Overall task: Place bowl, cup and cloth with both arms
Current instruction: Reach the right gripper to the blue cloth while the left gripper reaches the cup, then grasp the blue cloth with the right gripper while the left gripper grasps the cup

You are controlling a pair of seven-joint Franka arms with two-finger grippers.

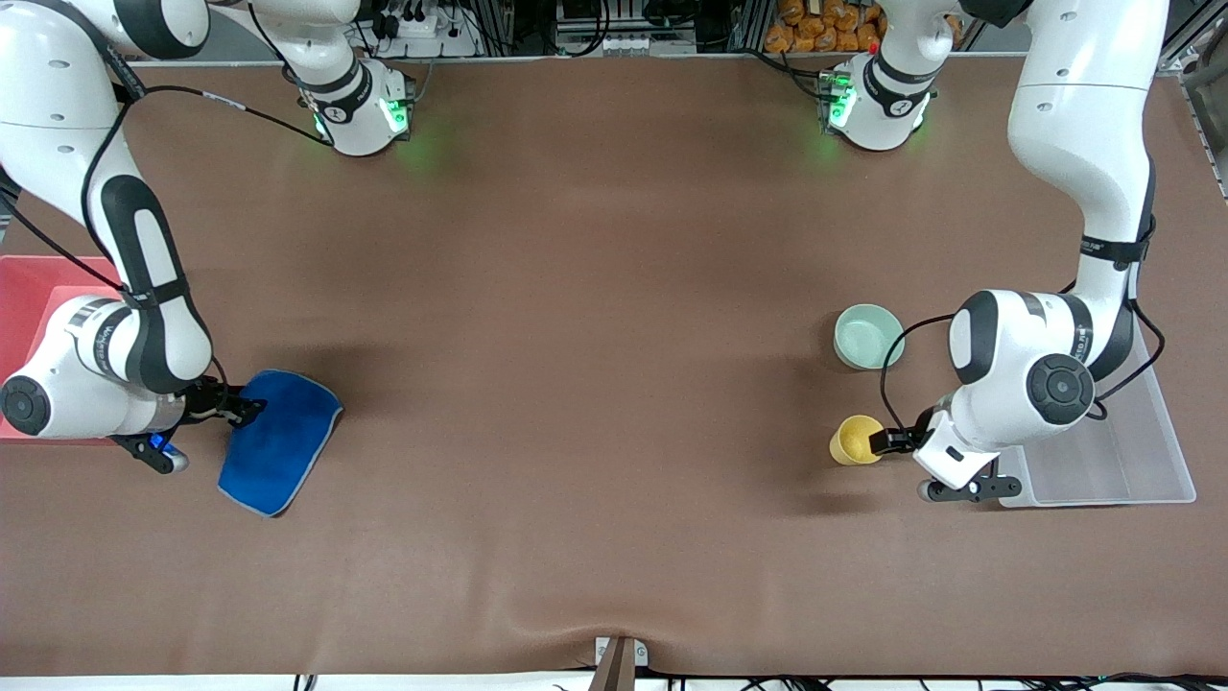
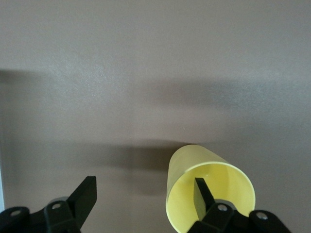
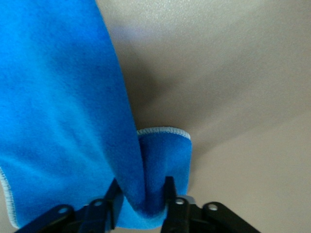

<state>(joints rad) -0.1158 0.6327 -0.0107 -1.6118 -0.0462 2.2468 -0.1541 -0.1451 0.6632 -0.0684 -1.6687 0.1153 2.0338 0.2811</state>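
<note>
Cloth (image 1: 278, 441), cup (image 1: 855, 440) and bowl (image 1: 868, 336) at the moment of pick-up. The blue cloth lies toward the right arm's end of the table, close to that end's edge; my right hand (image 1: 233, 407) is closing its fingers around a raised fold of it, not yet gripping the fabric, at the edge of the cloth that faces the table's end, while most of the cloth rests flat. The yellow cup stands toward the left arm's end of the table, nearer the front camera than the mint bowl and a little apart from it. My left hand (image 1: 887, 441) straddles the cup's wall with wide-open jaws: one finger (image 2: 203, 193) is inside the cup, the other (image 2: 83, 196) well outside it, so nothing is gripped yet.

Risks, as I judge them: the fold between my right hand's fingers is small, so the cloth may slip out when lifted, or drag and bunch on the table. The cup is light and held only by its thin wall; an uneven squeeze could tip it or push it toward the bowl.

A brown mat (image 1: 595, 384) with a soft wrinkle at its front edge covers the table. A red tray (image 1: 29, 288) sits at the right arm's end, a clear tray (image 1: 1142, 461) at the left arm's end. Racks and cables line the table's base-side edge.
</note>
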